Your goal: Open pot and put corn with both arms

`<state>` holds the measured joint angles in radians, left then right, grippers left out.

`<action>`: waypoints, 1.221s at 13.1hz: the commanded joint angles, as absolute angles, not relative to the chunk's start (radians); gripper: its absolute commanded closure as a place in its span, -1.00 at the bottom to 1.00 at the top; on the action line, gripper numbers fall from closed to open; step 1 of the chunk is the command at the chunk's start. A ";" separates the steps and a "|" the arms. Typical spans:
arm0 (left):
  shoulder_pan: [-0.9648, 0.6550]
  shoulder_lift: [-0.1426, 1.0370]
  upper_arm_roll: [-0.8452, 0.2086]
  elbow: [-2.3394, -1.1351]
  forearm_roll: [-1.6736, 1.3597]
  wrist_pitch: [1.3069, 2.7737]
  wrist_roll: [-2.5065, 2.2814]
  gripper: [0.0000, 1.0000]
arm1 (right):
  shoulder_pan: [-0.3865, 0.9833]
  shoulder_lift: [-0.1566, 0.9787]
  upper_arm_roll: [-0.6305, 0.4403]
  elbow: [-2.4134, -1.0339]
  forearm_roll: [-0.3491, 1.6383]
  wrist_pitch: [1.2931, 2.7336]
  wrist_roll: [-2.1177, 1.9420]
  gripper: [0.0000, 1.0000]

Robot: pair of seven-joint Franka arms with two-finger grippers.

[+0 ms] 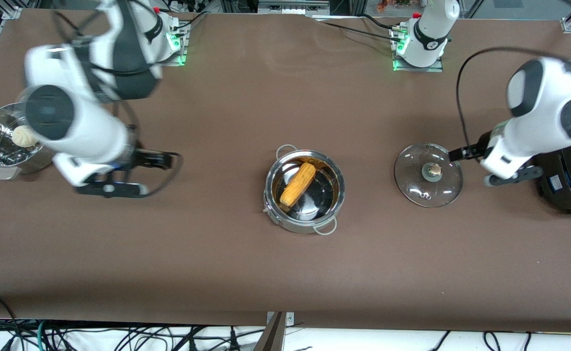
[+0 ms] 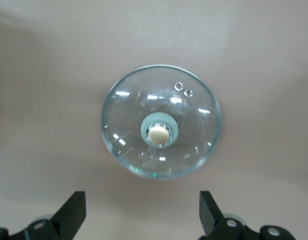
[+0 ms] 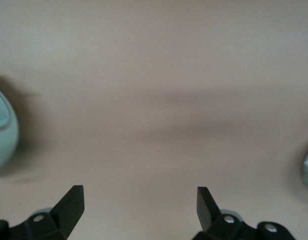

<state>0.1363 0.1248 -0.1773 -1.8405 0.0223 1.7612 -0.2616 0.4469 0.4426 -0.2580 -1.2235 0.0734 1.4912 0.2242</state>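
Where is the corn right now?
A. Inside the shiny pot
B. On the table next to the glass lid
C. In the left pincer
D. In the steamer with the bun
A: the corn lies inside the open pot, while the glass lid rests on the table toward the left arm's end.

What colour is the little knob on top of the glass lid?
The knob on the glass lid is creamy tan; it shows best in the left wrist view.
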 commanded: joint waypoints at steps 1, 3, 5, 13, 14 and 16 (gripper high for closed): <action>0.147 0.126 -0.190 -1.619 0.031 1.582 -0.247 -1.00 | 0.235 0.296 -0.106 -1.403 0.078 1.502 0.104 -1.00; 0.153 0.126 -0.186 -1.533 0.029 1.550 -0.250 -1.00 | 0.142 0.205 -0.023 -1.550 0.030 1.596 0.104 -1.00; 0.153 0.126 -0.190 -1.484 0.031 1.491 -0.255 -1.00 | -0.050 0.061 0.177 -1.795 -0.043 1.800 0.089 -1.00; 0.152 0.126 -0.190 -1.476 0.031 1.474 -0.261 -1.00 | -0.046 0.006 0.040 -1.758 0.035 1.713 0.081 -1.00; 0.152 0.126 -0.190 -1.476 0.031 1.473 -0.261 -1.00 | -0.046 0.005 0.040 -1.755 0.034 1.709 0.083 -1.00; 0.153 0.126 -0.190 -1.477 0.031 1.473 -0.259 -1.00 | -0.048 0.003 0.040 -1.755 0.034 1.707 0.081 -1.00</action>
